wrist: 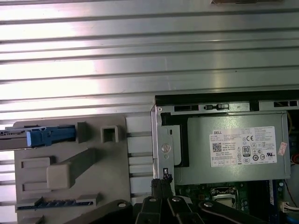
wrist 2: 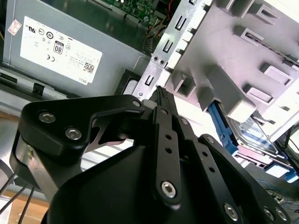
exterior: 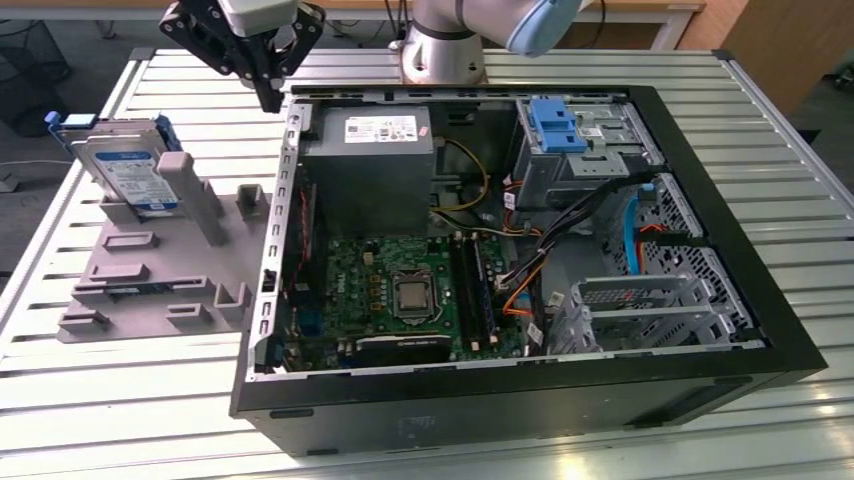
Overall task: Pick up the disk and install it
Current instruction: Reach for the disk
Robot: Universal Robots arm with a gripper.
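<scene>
Silver and blue-framed, the disk point(exterior: 127, 170) stood upright in a grey holder point(exterior: 160, 275), lower than the gripper point(exterior: 274, 97) and well apart toward the exterior view's left. It looked rigid, fairly heavy and shock-sensitive; its blue bracket edges seemed the safest hold. The gripper hung closed on nothing, just beside the open computer case point(exterior: 507, 410) on a slatted metal table point(exterior: 80, 400).

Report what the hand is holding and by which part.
Nothing is held. The hand hangs empty above the computer case's edge; the disk stands apart in the grey holder.
</scene>
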